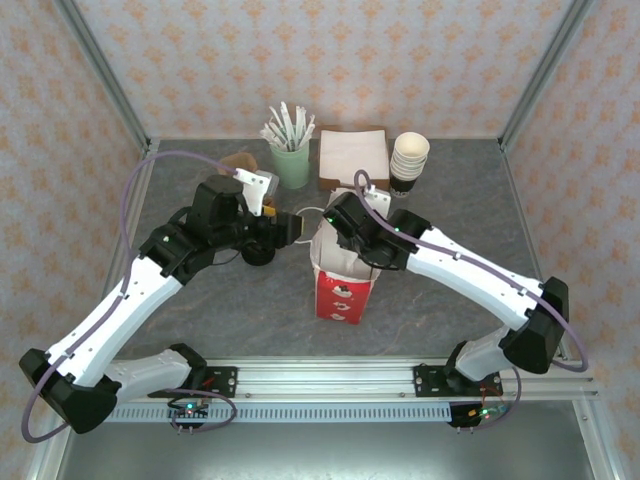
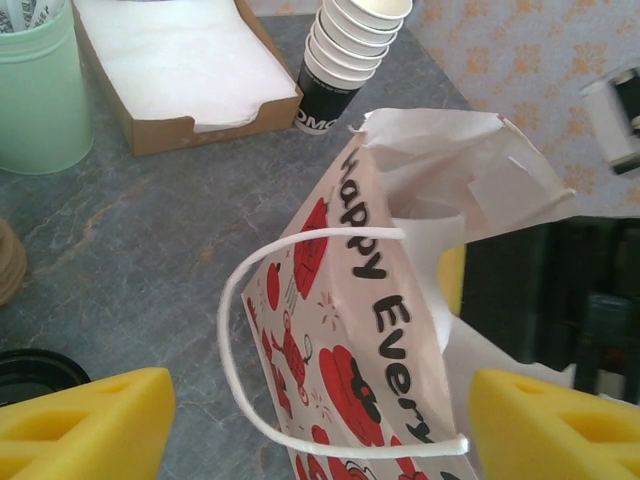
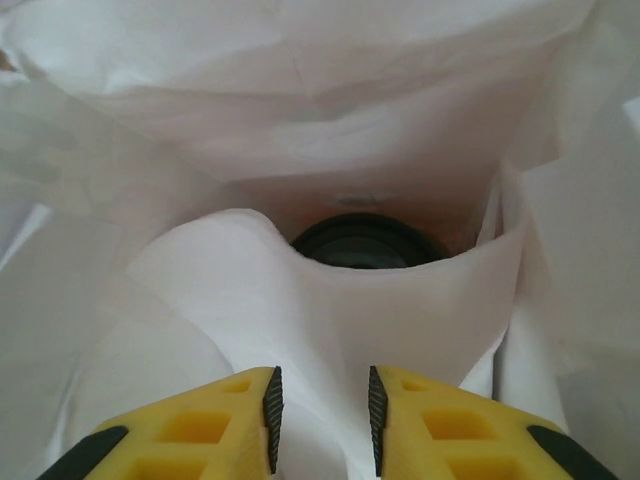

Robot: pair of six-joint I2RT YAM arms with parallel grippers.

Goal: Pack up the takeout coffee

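Note:
The red-and-white paper bag [image 1: 343, 285] stands upright mid-table with its mouth open. Deep inside it, the takeout coffee [image 3: 367, 243] shows as a round black lid, half covered by a fold of white paper [image 3: 300, 300]. My right gripper [image 3: 320, 420] reaches down into the bag's mouth [image 1: 345, 238], its jaws a short way apart above the white paper with nothing between the pads. My left gripper [image 2: 320, 420] is open wide at the bag's left side [image 1: 297, 226]. Its yellow fingers [image 2: 85, 425] stand on either side of the bag's edge and white cord handle [image 2: 235, 330], touching neither.
Along the back stand a green cup of sachets [image 1: 291, 160], a cardboard tray of white napkins [image 1: 352, 157] and a stack of lidless cups [image 1: 407, 163]. A black lid [image 2: 35, 372] lies left of the bag. Metal frame posts edge the table.

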